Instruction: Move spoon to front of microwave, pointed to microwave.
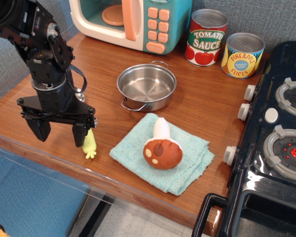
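Observation:
The spoon (90, 145) lies on the wooden counter at the left; only the notched end of its pale yellow-green handle and a sliver of its silver bowl show. My black gripper (60, 133) hangs over it with its jaws wide open, one finger (79, 135) just left of the handle end. The gripper holds nothing. The microwave (138, 22), cream with a teal front and peach-orange handle and buttons, stands at the back with its door shut and an orange plate inside.
A steel pot (147, 87) sits in front of the microwave. A teal cloth (187, 163) with a toy mushroom (162, 148) lies right of the spoon. Two tin cans (206, 37) stand at the back. A black stove (276, 138) fills the right. The counter edge (64, 163) is close to the spoon.

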You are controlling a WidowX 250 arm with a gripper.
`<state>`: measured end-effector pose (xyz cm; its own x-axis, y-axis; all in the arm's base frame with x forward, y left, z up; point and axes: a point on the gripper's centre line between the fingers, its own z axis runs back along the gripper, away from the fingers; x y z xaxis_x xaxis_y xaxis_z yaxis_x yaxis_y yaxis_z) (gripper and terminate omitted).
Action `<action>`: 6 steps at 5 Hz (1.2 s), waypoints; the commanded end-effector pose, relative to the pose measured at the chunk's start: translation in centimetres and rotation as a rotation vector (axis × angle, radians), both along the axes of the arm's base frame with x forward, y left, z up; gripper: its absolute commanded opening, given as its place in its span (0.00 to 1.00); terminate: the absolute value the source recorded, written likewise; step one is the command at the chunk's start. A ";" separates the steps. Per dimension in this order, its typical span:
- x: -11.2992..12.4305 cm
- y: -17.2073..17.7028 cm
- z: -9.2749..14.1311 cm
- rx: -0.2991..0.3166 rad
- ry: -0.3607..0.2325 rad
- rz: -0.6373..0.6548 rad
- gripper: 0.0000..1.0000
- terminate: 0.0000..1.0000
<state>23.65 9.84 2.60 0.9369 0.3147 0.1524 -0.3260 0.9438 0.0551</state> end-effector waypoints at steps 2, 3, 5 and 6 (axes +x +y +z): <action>0.7 0.6 4.1 0.020 -0.081 0.104 1.00 0.00; 1.6 0.1 1.8 0.009 -0.029 0.123 1.00 0.00; 2.5 -0.6 -1.6 -0.008 -0.012 0.207 1.00 0.00; 2.8 -0.9 -1.1 -0.006 -0.030 0.224 1.00 0.00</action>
